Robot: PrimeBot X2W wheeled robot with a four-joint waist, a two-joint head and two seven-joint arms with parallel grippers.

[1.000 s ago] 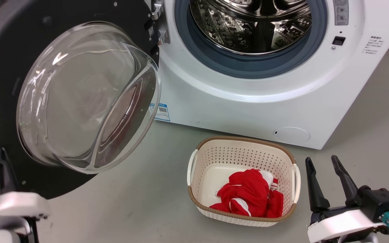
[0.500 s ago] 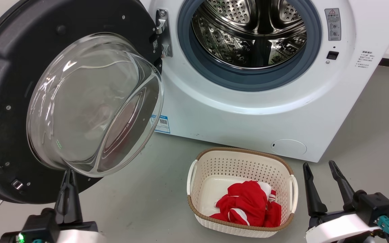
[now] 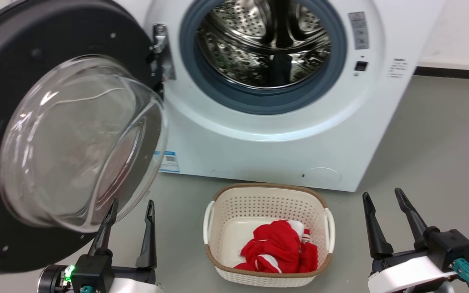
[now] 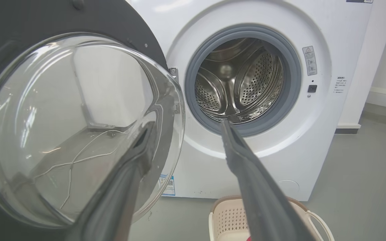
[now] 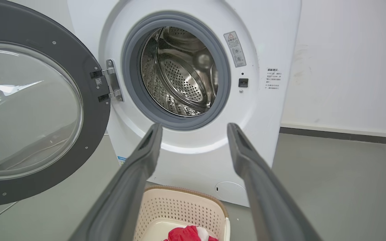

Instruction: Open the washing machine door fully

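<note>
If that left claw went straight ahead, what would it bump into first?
Probably the washing machine door: one finger of the left gripper lines up with its glass bowl, though depth is unclear.

Grey floor [image 3: 442, 142] bears washing machine [image 3: 259, 150] and basket [image 3: 267, 203].

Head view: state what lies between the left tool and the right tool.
A cream laundry basket holding red cloth sits between the left tool and right tool, in the head view.

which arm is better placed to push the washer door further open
Probably left. The left gripper, open, is right by the door; the right gripper, also open, is beyond the basket, far from it.
</note>
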